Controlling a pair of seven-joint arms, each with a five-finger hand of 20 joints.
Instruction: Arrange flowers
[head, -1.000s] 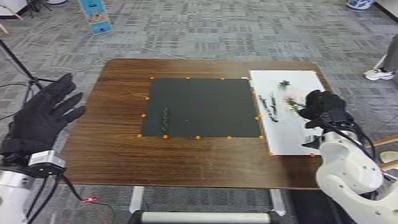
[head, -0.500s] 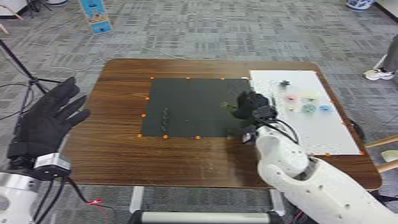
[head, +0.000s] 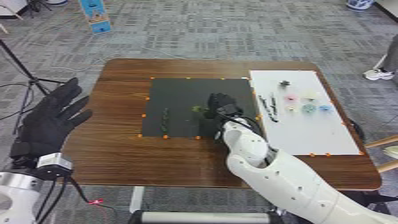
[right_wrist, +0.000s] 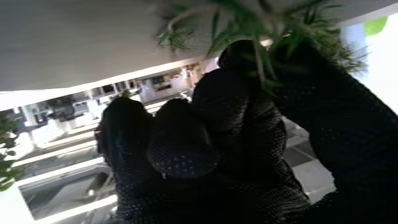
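— What's changed?
— The black-gloved right hand (head: 224, 103) has swung from the white board (head: 306, 137) to the dark grey mat (head: 182, 90), pinching a leafy green sprig (head: 199, 109) over it.
— And the black-gloved left hand (head: 51, 117)?
— Fingers relaxed, beside the brown wooden table (head: 124, 160).
— So placing comes next?
— Probably, near the thin dark-green stem (head: 165, 120), though I can't tell whether the sprig touches the mat

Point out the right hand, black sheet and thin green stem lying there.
Right hand (head: 224, 105): head view, back of the glove.
Black sheet (head: 185, 91): head view, bare far part.
Thin green stem (head: 165, 121): head view, mid-length.
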